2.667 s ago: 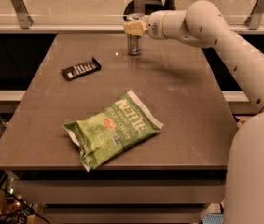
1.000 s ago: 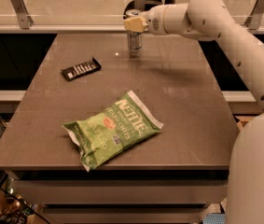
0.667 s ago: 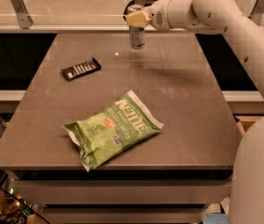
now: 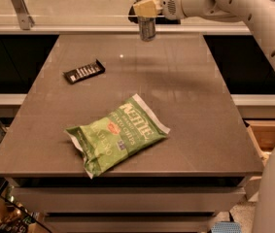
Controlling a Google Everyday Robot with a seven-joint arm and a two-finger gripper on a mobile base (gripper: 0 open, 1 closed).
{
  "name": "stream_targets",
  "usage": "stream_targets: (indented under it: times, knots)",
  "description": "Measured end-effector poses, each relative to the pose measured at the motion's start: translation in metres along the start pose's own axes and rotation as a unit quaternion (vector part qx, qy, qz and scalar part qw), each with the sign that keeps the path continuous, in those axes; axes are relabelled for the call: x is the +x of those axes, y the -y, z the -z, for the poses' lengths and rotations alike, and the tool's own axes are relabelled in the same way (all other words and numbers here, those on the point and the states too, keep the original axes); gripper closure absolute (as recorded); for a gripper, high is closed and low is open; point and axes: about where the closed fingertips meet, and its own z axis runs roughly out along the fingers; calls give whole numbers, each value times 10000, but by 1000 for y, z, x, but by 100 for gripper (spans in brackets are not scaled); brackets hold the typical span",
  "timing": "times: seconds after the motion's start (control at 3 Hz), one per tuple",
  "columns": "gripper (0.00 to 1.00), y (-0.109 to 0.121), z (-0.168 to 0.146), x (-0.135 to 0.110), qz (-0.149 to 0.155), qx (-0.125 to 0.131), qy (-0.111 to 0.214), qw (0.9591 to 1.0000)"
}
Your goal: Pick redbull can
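camera view | gripper (image 4: 146, 8) clamped around top of redbull can (image 4: 147, 29) | can upright at far edge of table (image 4: 200, 106) | chip bag (image 4: 115, 132) near front | snack bar (image 4: 84, 71) left

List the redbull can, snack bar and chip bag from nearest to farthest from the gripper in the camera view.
1. redbull can: held in the gripper, above the far edge of the table.
2. snack bar: lying on the far left part.
3. chip bag: lying near the front edge, about the middle.
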Motion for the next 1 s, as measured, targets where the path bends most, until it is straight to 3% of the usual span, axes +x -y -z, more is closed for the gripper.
stream_targets:
  times: [0.33, 0.67, 1.0]
  knots:
    - [100, -8, 8, -14, 197, -24, 25, 9998]
    - [100, -36, 13, -35, 413, -158, 156, 9989]
    - [100, -36, 13, -35, 413, -158, 156, 9989]
